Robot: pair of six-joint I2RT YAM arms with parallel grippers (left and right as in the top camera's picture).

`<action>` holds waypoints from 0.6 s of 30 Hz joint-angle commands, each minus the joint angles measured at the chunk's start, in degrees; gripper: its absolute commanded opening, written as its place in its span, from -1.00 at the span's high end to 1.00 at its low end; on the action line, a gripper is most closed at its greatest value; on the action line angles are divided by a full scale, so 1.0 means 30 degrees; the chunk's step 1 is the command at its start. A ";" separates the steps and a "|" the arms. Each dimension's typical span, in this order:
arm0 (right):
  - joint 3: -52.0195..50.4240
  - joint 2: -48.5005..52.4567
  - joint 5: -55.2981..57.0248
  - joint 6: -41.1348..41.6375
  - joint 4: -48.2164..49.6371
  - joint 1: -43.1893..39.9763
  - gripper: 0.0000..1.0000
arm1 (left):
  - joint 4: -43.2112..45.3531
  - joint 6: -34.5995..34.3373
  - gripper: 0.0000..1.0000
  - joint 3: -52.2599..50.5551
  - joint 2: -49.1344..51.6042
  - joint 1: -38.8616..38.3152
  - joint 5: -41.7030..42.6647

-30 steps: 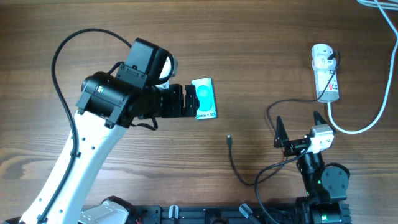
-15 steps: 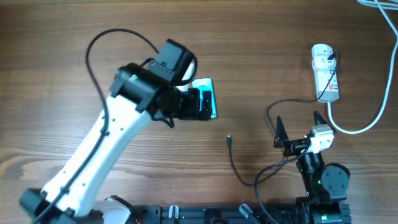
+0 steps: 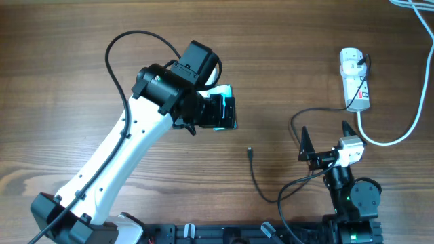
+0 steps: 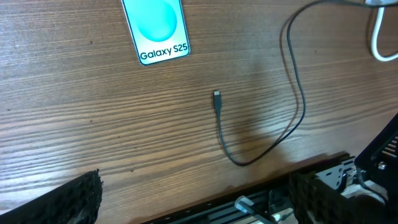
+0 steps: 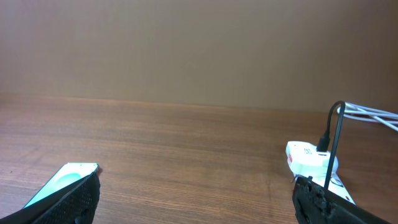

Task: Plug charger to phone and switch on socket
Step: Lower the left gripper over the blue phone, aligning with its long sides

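The phone [image 4: 155, 28], cyan-screened with a white frame, lies flat on the wood. In the overhead view the phone [image 3: 221, 90] is mostly covered by my left gripper [image 3: 218, 112], which hangs open above it and holds nothing. The charger's connector tip [image 3: 249, 152] lies loose right of the phone. Its thin black cable [image 4: 293, 93] loops toward the front edge and back to a black plug [image 3: 363, 62] seated in the white socket [image 3: 354, 81]. My right gripper [image 3: 324, 139] stands open near the front edge, below the socket, with nothing between its fingers.
The socket's thick white cord [image 3: 397, 135] curls along the right edge of the table. A black rail [image 3: 224, 234] and the arm bases line the front edge. The right wrist view shows the phone [image 5: 62, 177] at far left and the socket [image 5: 310, 158] at right.
My left arm has swung right, so its gripper now covers most of the phone from overhead. The right arm, charger and socket have not moved.
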 commanded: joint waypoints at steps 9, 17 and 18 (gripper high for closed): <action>-0.0036 -0.0073 -0.0015 0.0146 0.0044 -0.0066 -0.99 | 0.0627 -0.1734 -1.00 0.0226 0.1574 -0.0233 0.0022; -0.0036 -0.0073 -0.0015 0.0146 0.0044 -0.0066 -0.99 | 0.1209 -0.2120 -1.00 0.0226 0.1851 -0.0248 0.0437; -0.0036 -0.0073 -0.0015 0.0138 0.0044 -0.0066 -0.99 | 0.1231 -0.2594 -1.00 0.0226 0.1909 -0.0248 0.0255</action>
